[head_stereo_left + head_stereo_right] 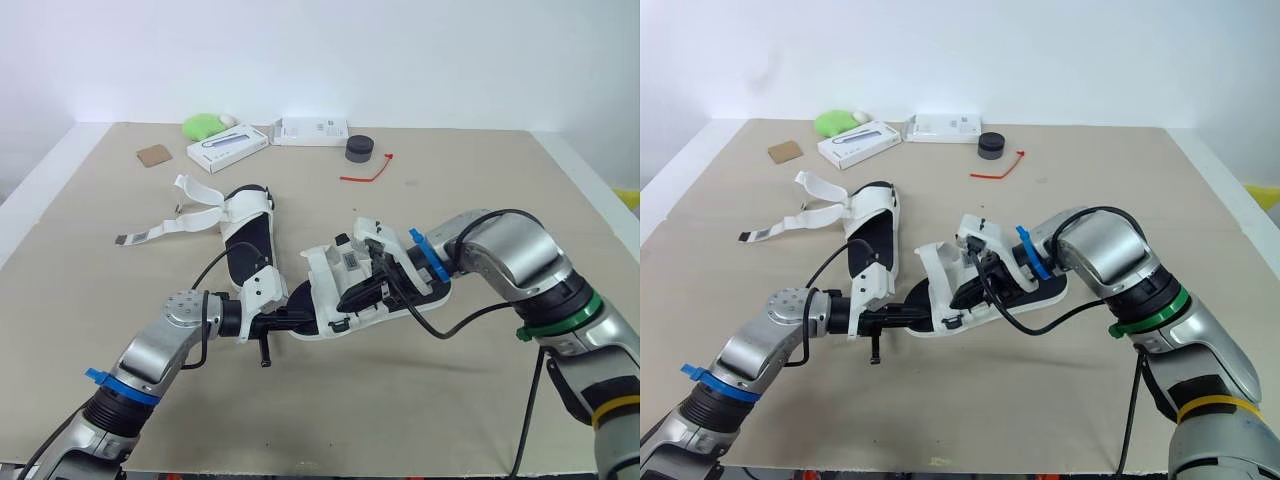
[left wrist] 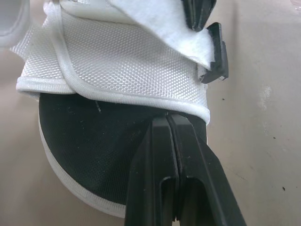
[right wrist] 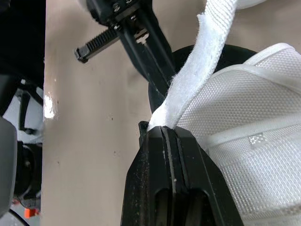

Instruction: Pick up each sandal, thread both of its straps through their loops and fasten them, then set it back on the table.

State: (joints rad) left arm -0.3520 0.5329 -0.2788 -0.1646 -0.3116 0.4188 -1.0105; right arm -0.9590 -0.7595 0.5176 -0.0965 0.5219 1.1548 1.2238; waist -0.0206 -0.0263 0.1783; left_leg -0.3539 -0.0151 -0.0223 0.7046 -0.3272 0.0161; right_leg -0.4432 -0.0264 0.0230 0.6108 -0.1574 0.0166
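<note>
The near sandal (image 1: 322, 272) lies just short of the table's (image 1: 560, 400) centre, toe toward 8 o'clock and heel toward 3. It looks light. The black footbed and sole should stay stiff under a pinch, but the white mesh upper and webbing will fold and give, so take the shoe by the sole rim and the straps by their free ends.

Your left gripper (image 2: 168, 117) comes in from 8 o'clock, its fingers pressed together on the toe end of the footbed, just under the mesh flap. Your right gripper (image 3: 169, 129) reaches in from 3 o'clock and is clamped on a white strap (image 3: 197, 70), which rises limp from its tips. Expect that strap to twist and buckle if you push it, so my judgement is that pulling it taut will steer it better toward its loop. I cannot tell whether it has passed through a loop.

The second sandal (image 1: 245, 235) lies at 10 o'clock from the first, close to it. Its straps (image 1: 190, 220) are unfastened and splayed out toward 9.

Two white boxes (image 1: 228, 147) (image 1: 312, 130) sit along the far edge at 11 to 12 o'clock. Both are closed, so I cannot tell what is in them. By them are a green lump (image 1: 205, 125), a brown square (image 1: 154, 155), a small black round piece (image 1: 359, 149) and a red tie (image 1: 367, 172).
</note>
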